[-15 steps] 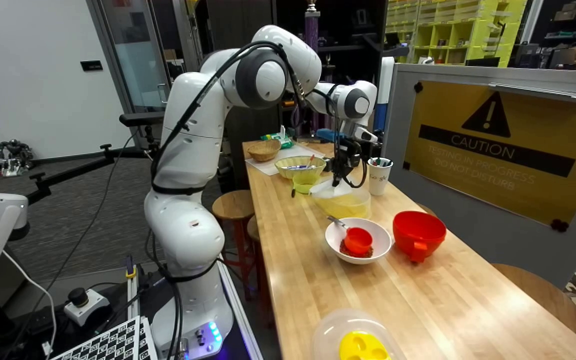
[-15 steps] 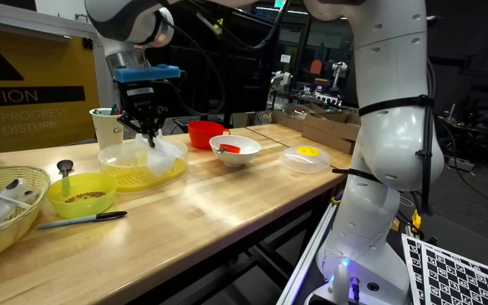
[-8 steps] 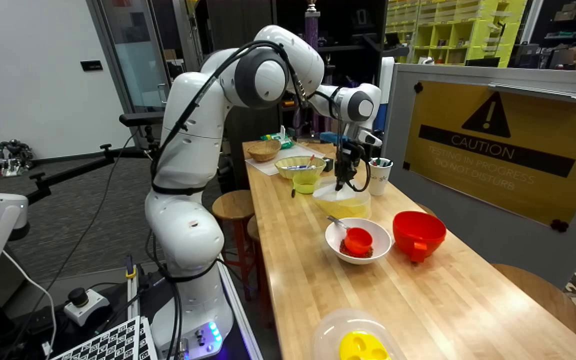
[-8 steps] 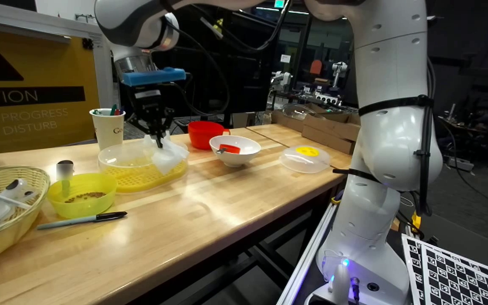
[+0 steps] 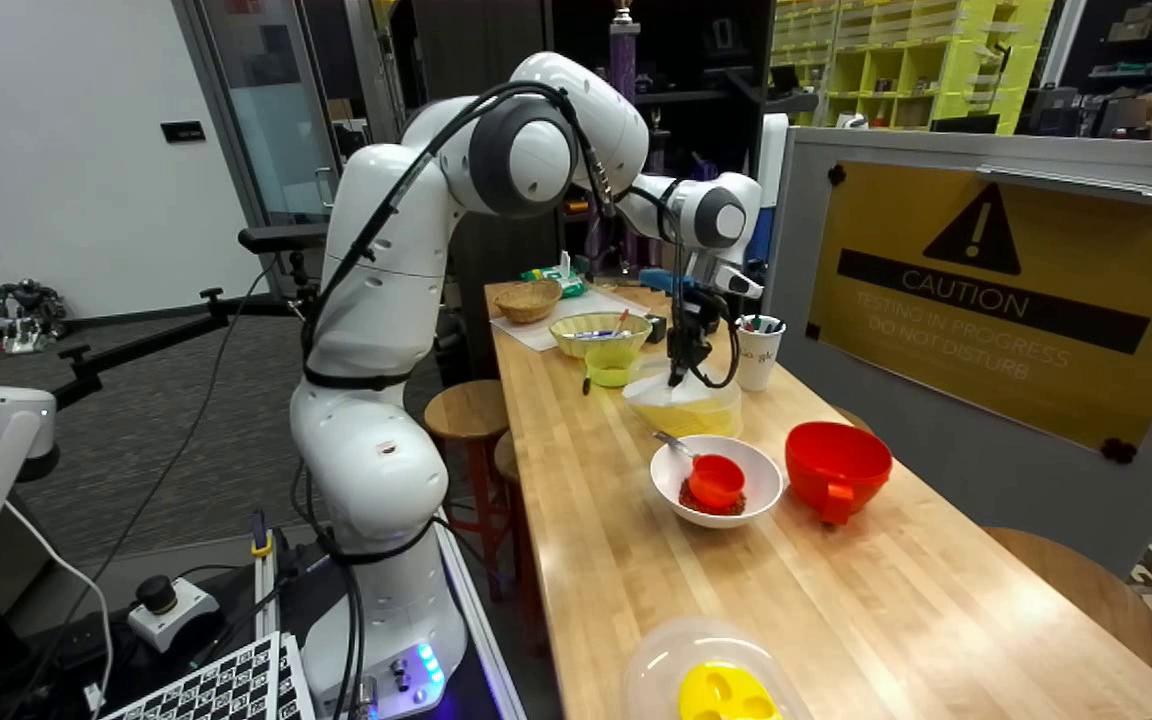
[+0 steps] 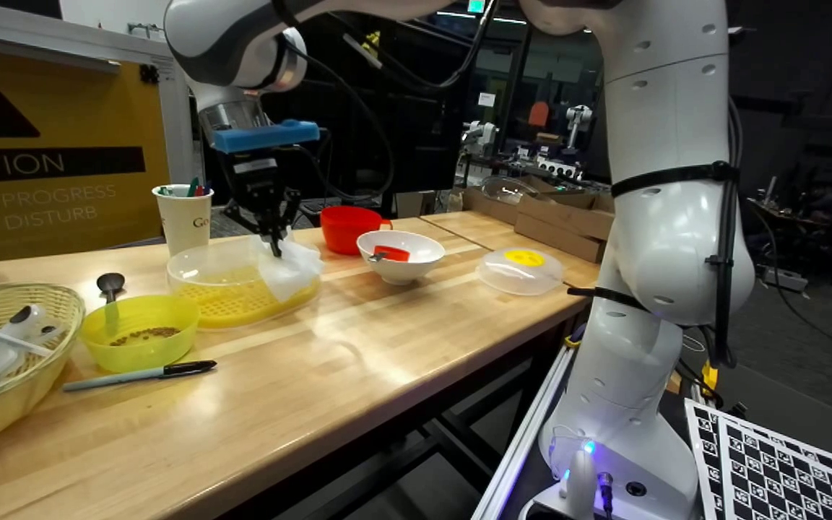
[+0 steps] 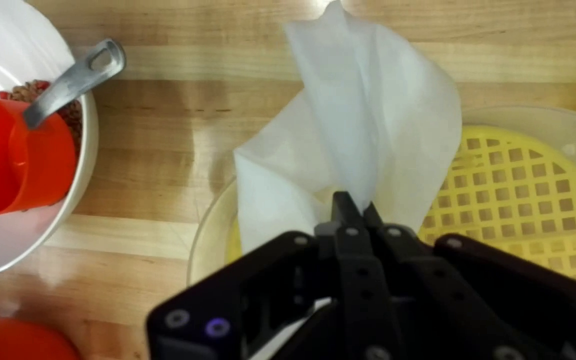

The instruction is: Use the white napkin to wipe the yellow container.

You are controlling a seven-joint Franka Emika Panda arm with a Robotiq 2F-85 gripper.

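The black two-fingered gripper has its fingers clenched on a thin, crumpled white paper napkin, pinched at one spot so the rest fans out loose. The napkin hangs over the rim of the low, wide, pale yellow translucent plastic container, at the end toward a round, glossy white bowl, part of the paper reaching out beyond the rim; how firmly it presses, I can't tell from here. This looks to me like the wiping itself. To do it well, I'd lower the grip until the paper lies flat on the plastic, then drag it in slow strokes along the rim, pressing lightly, since the container seems light enough to skid. I'd also turn back short of the bowl, where the metal handle of a red plastic scoop juts out and could snag loose paper.
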